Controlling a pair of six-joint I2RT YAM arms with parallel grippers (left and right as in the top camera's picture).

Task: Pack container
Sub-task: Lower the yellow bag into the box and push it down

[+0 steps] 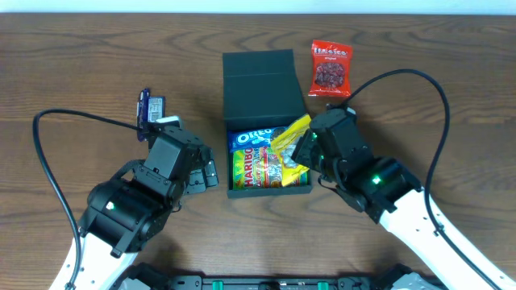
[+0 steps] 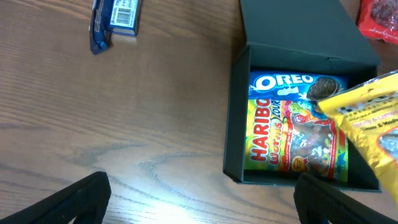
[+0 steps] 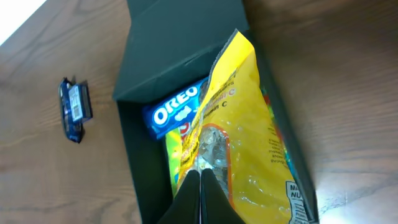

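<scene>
Right claw [image 3: 200, 178] clamped on a yellow packet [image 3: 242, 143], just over the open container [image 1: 258, 68] at middle of the surface [image 1: 81, 72]. Left claw [image 1: 205, 173] spread open, empty, left of the container.

"oreo" on the blue packet [image 2: 283, 83], "haribo worms" on the multicoloured gummy bag [image 2: 292, 142].

Brown wood-grain table [image 1: 72, 64], pale strip along the far edge, soft overhead glare
</scene>
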